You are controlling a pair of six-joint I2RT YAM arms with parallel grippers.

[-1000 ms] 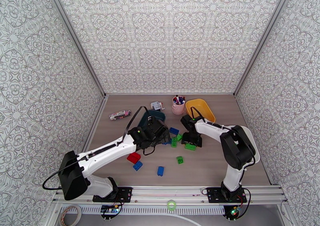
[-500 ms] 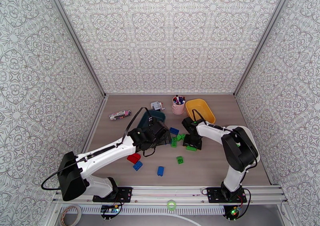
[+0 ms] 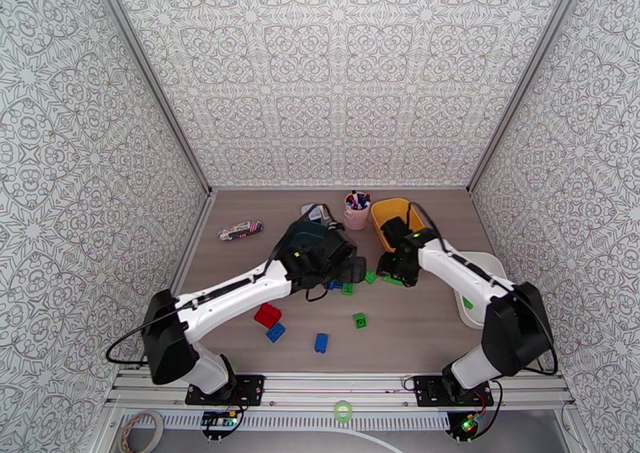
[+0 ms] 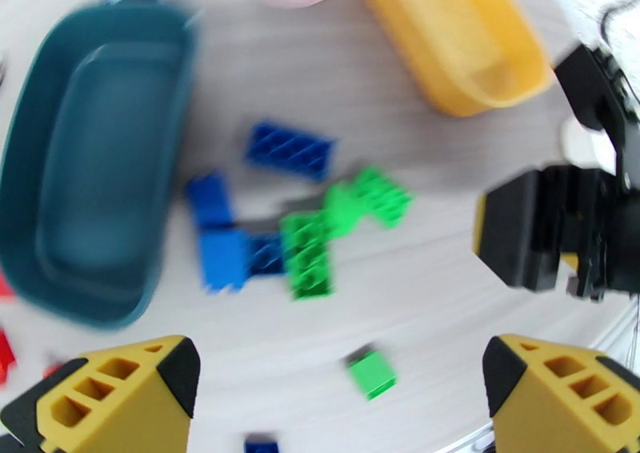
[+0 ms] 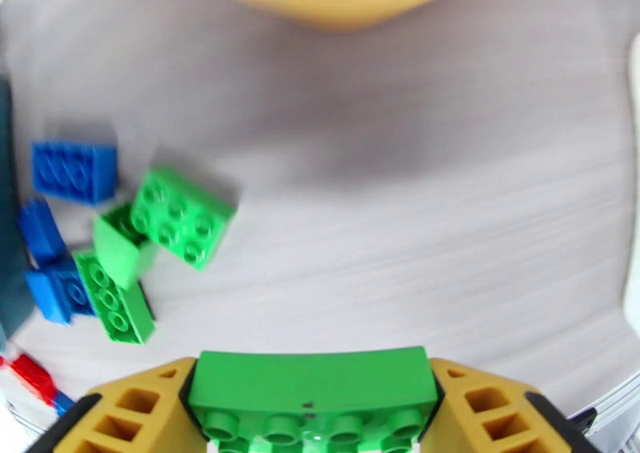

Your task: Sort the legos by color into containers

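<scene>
In the right wrist view my right gripper is shut on a green lego, held just above the table; from above that gripper sits in front of the yellow container. My left gripper stands open and holds nothing, hovering over a cluster of blue legos and green legos. From above it hangs beside the dark teal container. A white container lies at the right, partly behind the right arm. A red lego, blue legos and a green lego lie nearer the front.
A pink cup of pens stands between the teal and yellow trays at the back. A striped packet lies at the back left. The two grippers are close together over the middle of the table.
My right gripper closed on the green lego and moved back toward the yellow tray, its elbow swinging right and uncovering the white tray. My left arm reached forward and right over the cluster.
</scene>
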